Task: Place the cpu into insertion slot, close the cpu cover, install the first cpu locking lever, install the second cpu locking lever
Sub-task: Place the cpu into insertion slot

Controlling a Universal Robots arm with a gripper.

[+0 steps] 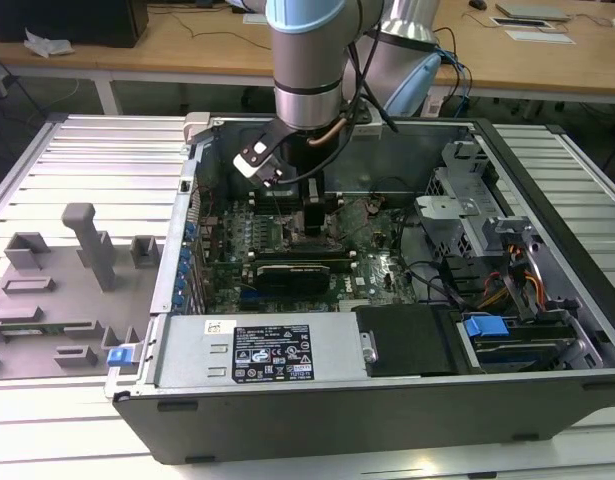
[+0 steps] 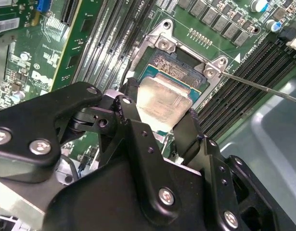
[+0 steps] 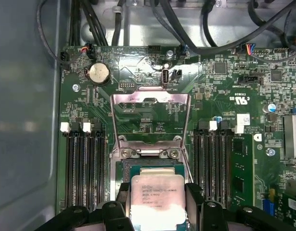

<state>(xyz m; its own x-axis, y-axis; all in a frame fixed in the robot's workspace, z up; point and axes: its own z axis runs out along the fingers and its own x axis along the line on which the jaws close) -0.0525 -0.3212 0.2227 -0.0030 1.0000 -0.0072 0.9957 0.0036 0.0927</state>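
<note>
The cpu point(image 3: 157, 202), a silvery square chip, sits between my gripper's point(image 3: 157, 192) black fingers point(image 3: 122, 204), which are shut on its two opposite sides. In the second wrist view the cpu point(image 2: 163, 102) hovers slightly tilted just above the insertion slot point(image 2: 174, 65), partly overlapping it. The slot's dark bed point(image 3: 148, 166) shows just past the chip. The cpu cover point(image 3: 150, 98), a silver frame with a square window, stands flipped open beyond the slot. A thin locking lever point(image 2: 256, 85) sticks out, released. In the exterior view my gripper point(image 1: 312, 222) reaches down to the green circuit board point(image 1: 372, 265).
Long black memory slots point(image 3: 85, 168) flank the socket on both sides. A coin battery point(image 3: 98, 73) and cables lie beyond the cover. The case holds a grey drive cage point(image 1: 467, 215) at the exterior view's right and a labelled metal box point(image 1: 277, 350) in front. A grey fixture tray point(image 1: 77, 260) lies outside.
</note>
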